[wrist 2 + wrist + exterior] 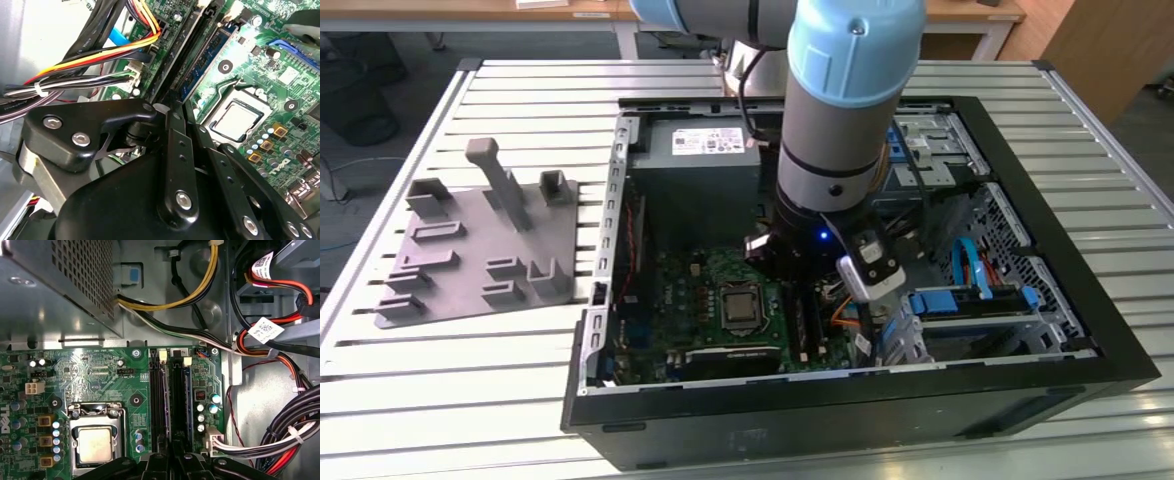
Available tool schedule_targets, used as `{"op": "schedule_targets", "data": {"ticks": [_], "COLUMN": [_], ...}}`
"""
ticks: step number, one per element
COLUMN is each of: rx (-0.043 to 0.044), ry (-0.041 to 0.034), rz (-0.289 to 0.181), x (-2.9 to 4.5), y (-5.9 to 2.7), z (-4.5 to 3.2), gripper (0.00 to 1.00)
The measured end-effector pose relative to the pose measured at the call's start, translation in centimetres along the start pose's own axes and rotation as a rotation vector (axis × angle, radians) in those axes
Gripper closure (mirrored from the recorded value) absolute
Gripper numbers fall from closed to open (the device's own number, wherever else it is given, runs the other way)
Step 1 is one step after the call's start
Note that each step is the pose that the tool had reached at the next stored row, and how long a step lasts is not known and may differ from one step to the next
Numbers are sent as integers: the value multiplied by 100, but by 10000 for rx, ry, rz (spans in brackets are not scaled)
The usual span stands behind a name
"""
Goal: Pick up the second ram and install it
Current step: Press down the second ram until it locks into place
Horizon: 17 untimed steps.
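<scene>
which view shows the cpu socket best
The first wrist view: the CPU socket is seen flat from above, lid and frame nearly whole. In the second wrist view it lies tilted beside the gripper. In the exterior view it is small, next to the arm.

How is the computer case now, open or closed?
Open. In the exterior view the computer case has no cover on its upward side, and the motherboard inside lies exposed.
</scene>
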<state>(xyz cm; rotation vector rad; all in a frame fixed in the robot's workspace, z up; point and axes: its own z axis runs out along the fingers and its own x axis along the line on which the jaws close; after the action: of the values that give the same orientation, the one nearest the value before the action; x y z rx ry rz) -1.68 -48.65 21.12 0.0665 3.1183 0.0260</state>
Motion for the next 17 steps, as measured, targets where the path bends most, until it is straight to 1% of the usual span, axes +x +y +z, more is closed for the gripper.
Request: {"op": "schedule_targets", "data": {"ticks": [8, 13, 14, 16, 17], "rx": [1, 2, -18, -8, -3], "ry": [1, 1, -5, -3, 0], "rz": [-1, -1, 0, -1, -1], "x": [1, 1, 0, 0, 1], "y": [-1, -1, 2, 1, -1], "z": [32, 34, 39, 39, 36], "gripper": [86, 86, 86, 85, 79]}}
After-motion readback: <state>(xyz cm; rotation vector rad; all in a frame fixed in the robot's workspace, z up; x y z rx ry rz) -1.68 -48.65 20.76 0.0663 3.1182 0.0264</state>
